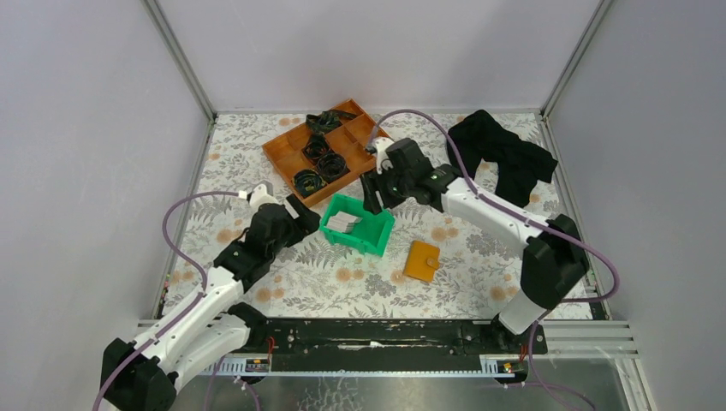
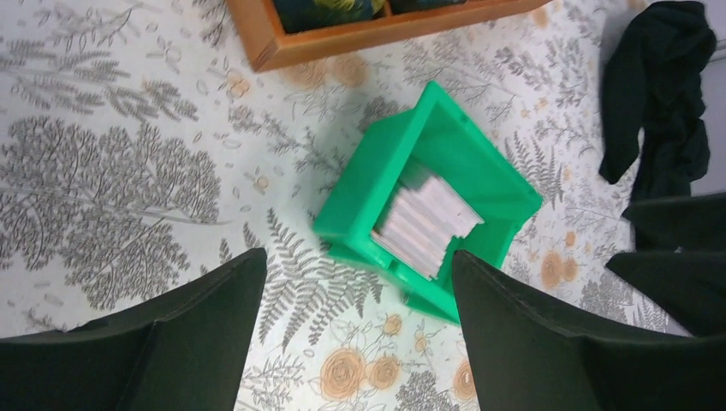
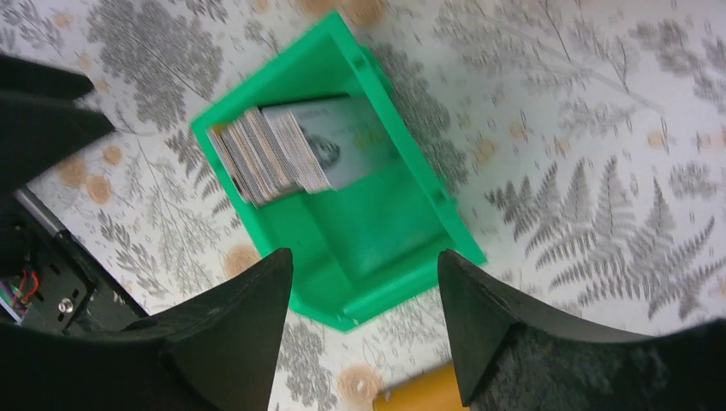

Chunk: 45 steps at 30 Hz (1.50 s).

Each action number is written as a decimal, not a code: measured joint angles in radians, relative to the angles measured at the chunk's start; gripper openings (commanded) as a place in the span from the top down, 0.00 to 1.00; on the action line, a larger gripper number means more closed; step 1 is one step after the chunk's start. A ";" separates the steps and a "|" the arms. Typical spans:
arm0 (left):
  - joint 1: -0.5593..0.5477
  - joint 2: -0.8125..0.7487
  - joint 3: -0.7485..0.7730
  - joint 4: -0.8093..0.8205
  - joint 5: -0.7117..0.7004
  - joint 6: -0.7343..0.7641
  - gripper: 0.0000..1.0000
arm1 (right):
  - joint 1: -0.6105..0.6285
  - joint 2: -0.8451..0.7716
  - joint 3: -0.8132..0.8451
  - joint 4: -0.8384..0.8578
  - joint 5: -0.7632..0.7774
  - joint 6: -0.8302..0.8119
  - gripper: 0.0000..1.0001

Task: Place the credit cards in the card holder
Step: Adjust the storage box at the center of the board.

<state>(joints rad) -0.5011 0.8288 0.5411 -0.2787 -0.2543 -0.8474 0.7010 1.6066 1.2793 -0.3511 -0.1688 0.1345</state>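
**Q:** Where are the credit cards (image 1: 344, 223)?

**A:** Inside the green bin (image 1: 377, 233), packed as one stack on edge against one end wall. The other end of the bin holds nothing visible. In the right wrist view the face of the end card shows, but its print is too blurred to read.

**Q:** And the card holder (image 1: 422, 260)?

**A:** It lies folded shut and flat on the floral table (image 1: 479, 248), just beside the bin on its near right side, not touching it. Neither arm is on it.

**Q:** State of the pincers?

**A:** The left gripper (image 1: 315, 221) is released, fingers spread wide, at the bin's left wall. From its wrist camera the bin sits between the two fingers and below them. The right gripper (image 1: 372, 205) is likewise released and hangs over the far edge of the bin, grasping nothing.

**Q:** What surrounds the work area?

**A:** An orange compartment tray (image 1: 282, 150) stands behind the bin, close to it. Several of its compartments hold black coiled items (image 1: 318, 150) (their kind cannot be told). A black cloth (image 1: 505, 154) lies crumpled at the far right, well apart from the bin. Nothing lies between the bin and the card holder.
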 measured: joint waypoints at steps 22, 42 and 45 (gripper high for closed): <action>-0.072 0.024 -0.106 -0.008 -0.022 -0.255 0.78 | 0.029 0.392 0.394 -0.101 -0.122 -0.106 0.44; -0.138 0.273 -0.127 0.159 -0.074 -0.292 0.75 | 0.067 0.442 0.401 -0.137 -0.185 -0.129 0.44; -0.140 0.317 -0.110 0.178 -0.095 -0.291 0.75 | 0.067 0.442 0.401 -0.139 -0.185 -0.132 0.44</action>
<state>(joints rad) -0.6411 1.1461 0.4309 -0.1005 -0.3489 -1.1385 0.7677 2.0487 1.6802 -0.4900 -0.3538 0.0021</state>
